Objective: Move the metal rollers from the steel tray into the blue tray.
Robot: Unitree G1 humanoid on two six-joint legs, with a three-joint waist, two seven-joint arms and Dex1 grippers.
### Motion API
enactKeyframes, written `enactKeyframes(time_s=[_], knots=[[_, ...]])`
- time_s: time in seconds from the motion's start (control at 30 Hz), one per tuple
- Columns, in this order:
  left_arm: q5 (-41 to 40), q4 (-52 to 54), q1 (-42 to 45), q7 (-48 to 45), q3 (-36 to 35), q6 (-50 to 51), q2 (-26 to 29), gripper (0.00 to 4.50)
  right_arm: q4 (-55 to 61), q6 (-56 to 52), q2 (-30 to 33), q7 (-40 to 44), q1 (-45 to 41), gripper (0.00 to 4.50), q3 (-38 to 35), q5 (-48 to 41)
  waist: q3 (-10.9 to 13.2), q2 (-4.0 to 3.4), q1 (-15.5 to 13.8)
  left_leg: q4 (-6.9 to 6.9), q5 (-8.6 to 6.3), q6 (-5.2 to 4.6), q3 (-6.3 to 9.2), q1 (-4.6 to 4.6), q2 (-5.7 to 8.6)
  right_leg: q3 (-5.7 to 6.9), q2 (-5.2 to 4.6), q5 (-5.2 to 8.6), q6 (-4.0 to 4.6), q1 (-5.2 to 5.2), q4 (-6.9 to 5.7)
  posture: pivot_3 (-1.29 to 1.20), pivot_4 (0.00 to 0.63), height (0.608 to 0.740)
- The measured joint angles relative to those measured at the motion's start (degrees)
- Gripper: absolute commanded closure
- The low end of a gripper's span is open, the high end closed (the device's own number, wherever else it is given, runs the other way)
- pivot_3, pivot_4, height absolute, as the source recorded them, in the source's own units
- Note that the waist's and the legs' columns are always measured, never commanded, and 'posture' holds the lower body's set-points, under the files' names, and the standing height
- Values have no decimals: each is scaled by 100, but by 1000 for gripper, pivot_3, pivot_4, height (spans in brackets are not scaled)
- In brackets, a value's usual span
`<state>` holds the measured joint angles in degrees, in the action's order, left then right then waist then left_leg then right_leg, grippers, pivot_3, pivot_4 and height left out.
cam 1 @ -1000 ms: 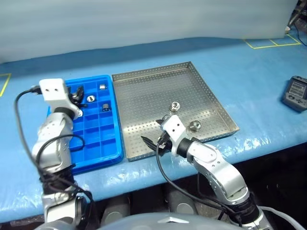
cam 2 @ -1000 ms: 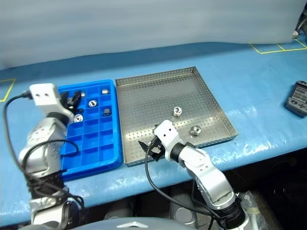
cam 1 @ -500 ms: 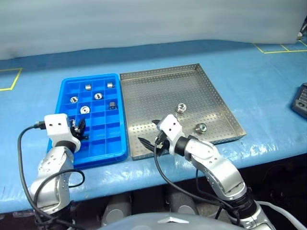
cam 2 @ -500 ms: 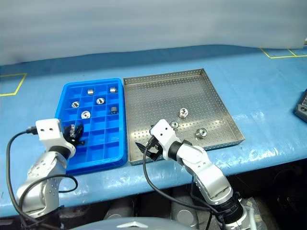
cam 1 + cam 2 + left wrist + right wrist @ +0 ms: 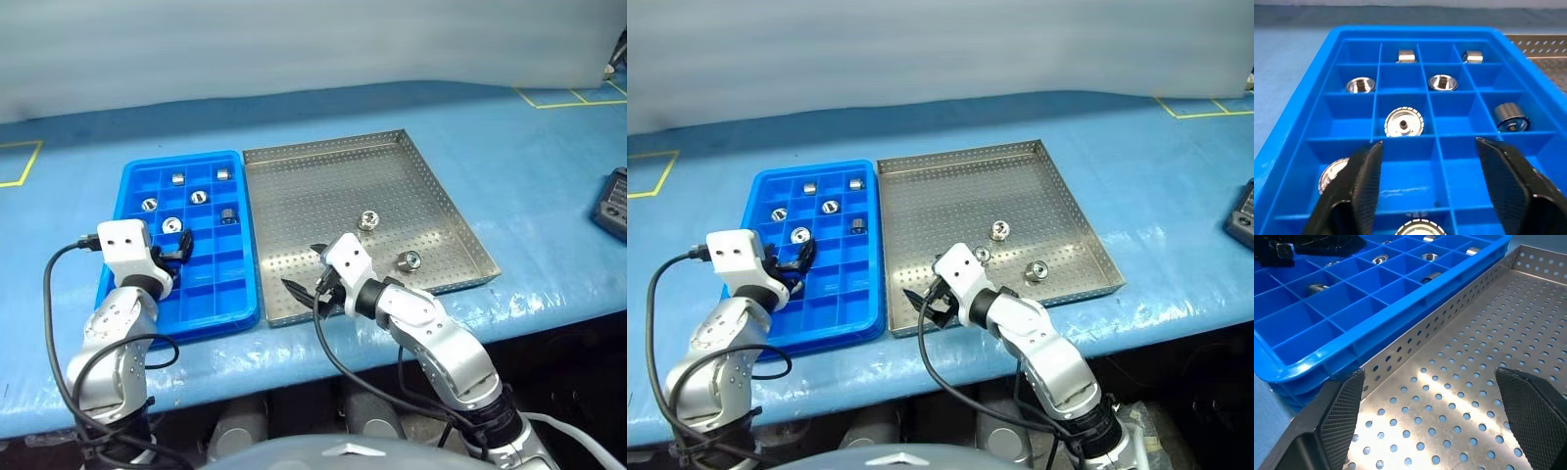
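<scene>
A blue-covered counter (image 5: 411,108) lies in front of you with a pale wall behind it. On it, the blue tray (image 5: 137,176) and the steel tray (image 5: 323,186) sit side by side, rims touching.

Your left tool (image 5: 795,266) hangs low over the near half of the blue tray, fingers spread wide and holding nothing. Just beyond its fingertips (image 5: 1369,161) a metal roller (image 5: 1404,122) rests in its own compartment, with more rollers in the cells farther out and two showing partly in the cells right under the tool.

Your right tool (image 5: 306,284) hovers over the steel tray's near corner, the one beside the blue tray, its fingers (image 5: 1344,406) also spread wide and empty. Three rollers remain on the perforated floor beyond and to the right of it: one (image 5: 999,230) farthest out, one (image 5: 984,255) just beside the wrist housing, one (image 5: 409,260) near the rim.

A dark device (image 5: 612,201) lies well off to the right.
</scene>
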<state>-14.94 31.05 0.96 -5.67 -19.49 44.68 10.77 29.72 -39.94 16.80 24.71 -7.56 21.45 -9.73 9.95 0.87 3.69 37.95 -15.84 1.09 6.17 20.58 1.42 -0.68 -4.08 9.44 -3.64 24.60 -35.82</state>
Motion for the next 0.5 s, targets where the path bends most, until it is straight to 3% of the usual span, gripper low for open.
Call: enactKeyframes(time_s=[0.17,0.5], knots=[[-50,-8,462,-287,368,-66,354,18,43,-15,37,-116,135,0,-117,13,0,0,30,0,0,0,-1,1,0,0,0,0,0,0,1,-157,150,740],[-189,-980,1282,-2333,2481,-283,1332,18,610,-131,491,-239,811,0,-890,-1,0,-1,257,-2,-2,-3,-11,4,0,-6,0,2,2,4,3,-264,150,740]])
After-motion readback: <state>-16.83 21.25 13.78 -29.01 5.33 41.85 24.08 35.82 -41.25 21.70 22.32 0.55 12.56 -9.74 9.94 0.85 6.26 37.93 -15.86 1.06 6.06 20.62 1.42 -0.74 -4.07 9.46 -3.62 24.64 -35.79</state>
